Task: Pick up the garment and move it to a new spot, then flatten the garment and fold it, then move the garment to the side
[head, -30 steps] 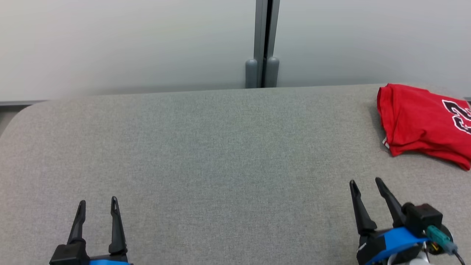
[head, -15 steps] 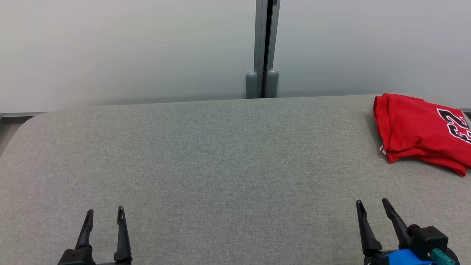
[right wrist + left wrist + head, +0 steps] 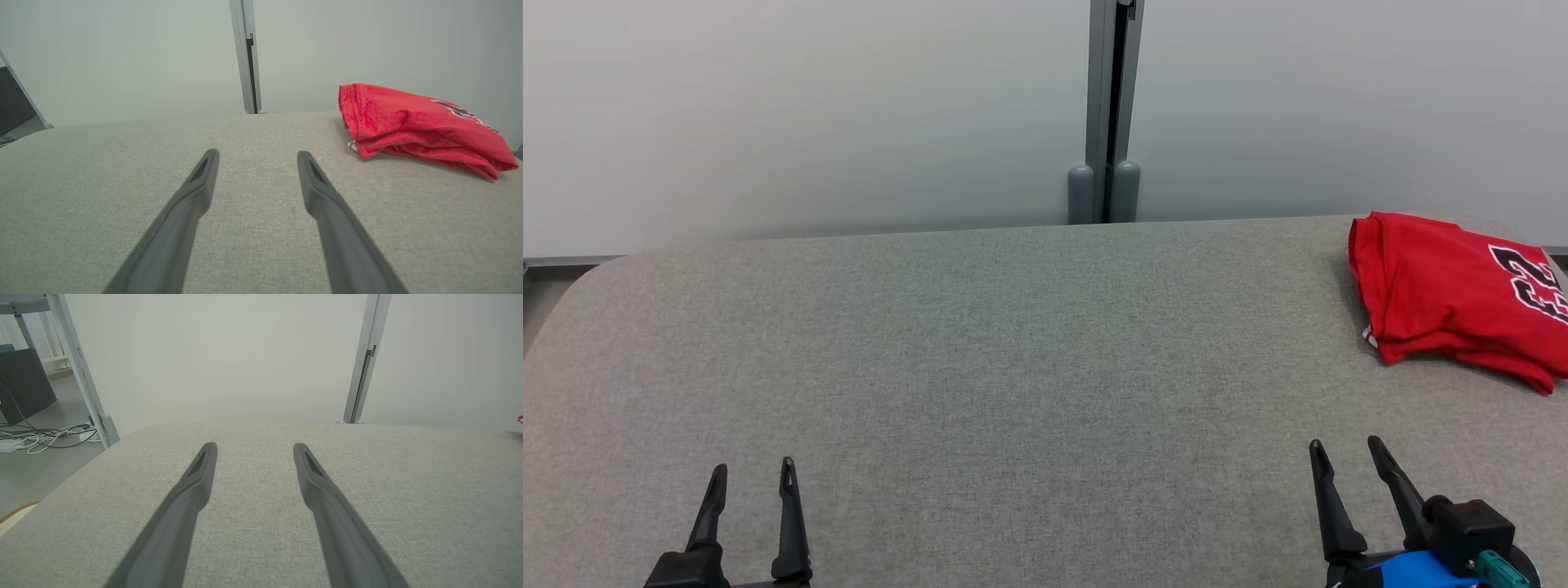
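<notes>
My left gripper (image 3: 753, 466) and right gripper (image 3: 1344, 443) both hover low over the near edge of the grey fabric tabletop (image 3: 1013, 367), one toward each near corner. The fingers of each are spread wide with nothing between them.

The red T-shirt (image 3: 1445, 302) lies in a loose folded bundle at the far right corner, well apart from my right gripper, its printed numerals facing up.

I judge it light, soft and limp. It should sag and unfold as soon as I lift it, and the cloth-covered top will probably drag on it rather than let it slide.

I would pinch the stacked layers at the rounded fold nearest the table's middle, biting deep enough to catch every layer. If the bundle starts to droop, my left gripper can take a second edge.
</notes>
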{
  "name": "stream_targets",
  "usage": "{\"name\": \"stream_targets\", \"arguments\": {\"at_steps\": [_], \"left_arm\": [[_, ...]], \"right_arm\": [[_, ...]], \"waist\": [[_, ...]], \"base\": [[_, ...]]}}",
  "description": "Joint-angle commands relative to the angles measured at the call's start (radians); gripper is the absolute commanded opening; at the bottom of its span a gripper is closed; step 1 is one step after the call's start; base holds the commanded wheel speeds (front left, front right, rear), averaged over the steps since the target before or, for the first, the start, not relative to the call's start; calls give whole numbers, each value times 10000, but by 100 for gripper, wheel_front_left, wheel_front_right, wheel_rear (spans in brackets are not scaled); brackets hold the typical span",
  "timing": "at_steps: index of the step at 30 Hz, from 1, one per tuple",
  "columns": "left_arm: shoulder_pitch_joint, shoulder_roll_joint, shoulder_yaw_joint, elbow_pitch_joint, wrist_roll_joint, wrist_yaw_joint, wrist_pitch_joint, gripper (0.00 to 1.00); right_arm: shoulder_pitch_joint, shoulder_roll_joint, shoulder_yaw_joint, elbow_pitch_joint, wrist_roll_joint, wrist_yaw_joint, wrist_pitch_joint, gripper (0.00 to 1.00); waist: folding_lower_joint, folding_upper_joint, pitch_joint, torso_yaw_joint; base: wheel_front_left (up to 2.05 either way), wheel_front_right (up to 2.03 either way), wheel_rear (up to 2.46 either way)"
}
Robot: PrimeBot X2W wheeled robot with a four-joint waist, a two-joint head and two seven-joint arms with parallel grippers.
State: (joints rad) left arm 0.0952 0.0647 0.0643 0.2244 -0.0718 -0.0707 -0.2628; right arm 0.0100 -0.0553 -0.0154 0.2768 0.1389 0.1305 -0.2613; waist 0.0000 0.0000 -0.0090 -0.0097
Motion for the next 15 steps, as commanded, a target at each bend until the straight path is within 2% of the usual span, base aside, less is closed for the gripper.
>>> {"name": "stream_targets", "arguments": {"at_steps": [1, 6, 7, 11, 15], "left_arm": [[-166, 39, 76, -1, -26, -35, -26, 100], [-193, 22, 101, -28, -25, -56, -26, 100], [-9, -4, 92, 14, -7, -18, 3, 0], [164, -104, 94, 401, -11, -6, 66, 0], [-68, -105, 234, 502, -831, -40, 373, 0]], "right_arm": [[142, 33, -3, -4, -74, 5, -52, 100], [122, 39, -12, -71, -78, 5, -52, 100], [-1, 21, 4, -10, 0, 0, 0, 0], [26, 58, 28, 340, 54, 0, 52, 0], [-81, 56, -65, 340, 870, 0, 291, 0]], "waist": [[0, 0, 4, -18], [0, 0, 11, -42], [0, 0, 10, -40], [0, 0, 10, -40], [0, 0, 13, -36]], "base": [[0, 0, 0], [0, 0, 0], [0, 0, 0], [0, 0, 0], [0, 0, 0]]}}
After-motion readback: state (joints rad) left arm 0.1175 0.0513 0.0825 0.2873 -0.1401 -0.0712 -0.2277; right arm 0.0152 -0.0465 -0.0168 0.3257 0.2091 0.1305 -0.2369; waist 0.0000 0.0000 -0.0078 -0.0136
